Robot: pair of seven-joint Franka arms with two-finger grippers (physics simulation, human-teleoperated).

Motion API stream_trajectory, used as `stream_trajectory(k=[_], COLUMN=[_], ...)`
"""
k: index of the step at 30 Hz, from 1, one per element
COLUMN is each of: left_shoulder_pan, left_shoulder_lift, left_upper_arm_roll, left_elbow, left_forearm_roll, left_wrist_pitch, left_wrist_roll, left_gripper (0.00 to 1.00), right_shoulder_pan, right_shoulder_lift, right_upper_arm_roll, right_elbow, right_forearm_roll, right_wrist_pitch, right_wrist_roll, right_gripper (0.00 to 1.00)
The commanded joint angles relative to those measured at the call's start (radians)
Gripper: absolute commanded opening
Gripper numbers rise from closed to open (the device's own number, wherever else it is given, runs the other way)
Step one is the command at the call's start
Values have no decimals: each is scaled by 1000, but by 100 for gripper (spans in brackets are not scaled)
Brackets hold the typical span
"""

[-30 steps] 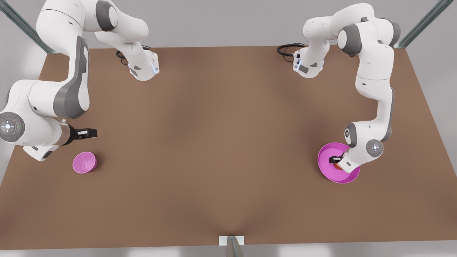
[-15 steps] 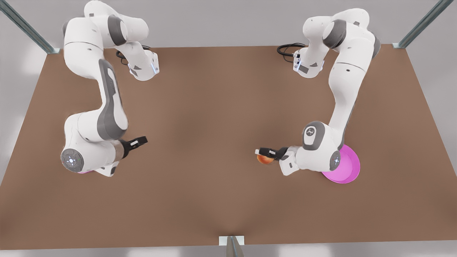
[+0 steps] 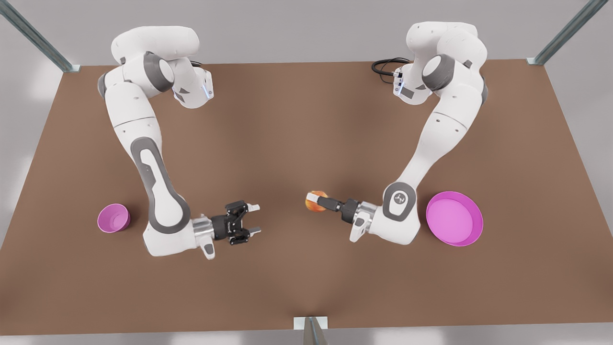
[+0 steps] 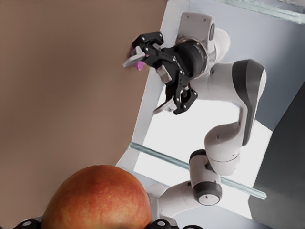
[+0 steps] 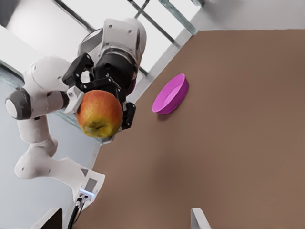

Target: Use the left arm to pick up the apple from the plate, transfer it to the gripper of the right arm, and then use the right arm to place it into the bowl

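Note:
The apple [image 3: 315, 200], yellow-green with a red blush, hangs above the table's middle with my left gripper [image 3: 320, 201] shut on it. It looms large in the left wrist view, apple [image 4: 97, 198]. The right wrist view shows the same apple [image 5: 99, 113] held by the left gripper [image 5: 102, 98]. My right gripper [image 3: 256, 219] faces it from the front view's left, open, a clear gap away; the left wrist view also shows the right gripper [image 4: 145, 86] spread wide. The pink plate [image 3: 455, 219] lies bare at the front view's right. The small pink bowl [image 3: 113, 218] stands at the front view's left.
The brown table [image 3: 297, 134] spreads wide between the two arm bases at its far edge. Metal frame posts [image 3: 565, 33] stand at the back corners. A small bracket [image 3: 310, 323] sits at the near edge. The plate [image 5: 170, 94] is seen behind the left arm.
The left arm lifted the apple off the plate and carried it toward the table's middle. The right arm swung from beside the bowl toward the middle and its fingers opened.

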Motion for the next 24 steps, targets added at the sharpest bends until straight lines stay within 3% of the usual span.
stream_trajectory(k=[1, 4, 24], left_shoulder_pan=[-1, -10, -51], left_shoulder_lift=[5, 20, 56], left_upper_arm_roll=[-1, 0, 0], left_elbow=[7, 30, 69], left_forearm_roll=[-65, -65, -98], left_wrist_pitch=[90, 99, 159], left_wrist_roll=[119, 126, 123], left_gripper=[79, 79, 81], right_shoulder_pan=[0, -5, 1], right_shoulder_lift=[-6, -9, 97], right_upper_arm_roll=[10, 61, 245], right_elbow=[-27, -90, -26], right_forearm_roll=[68, 122, 202], right_wrist_pitch=[157, 182, 300], right_wrist_roll=[-972, -972, -889], right_gripper=[100, 100, 100])
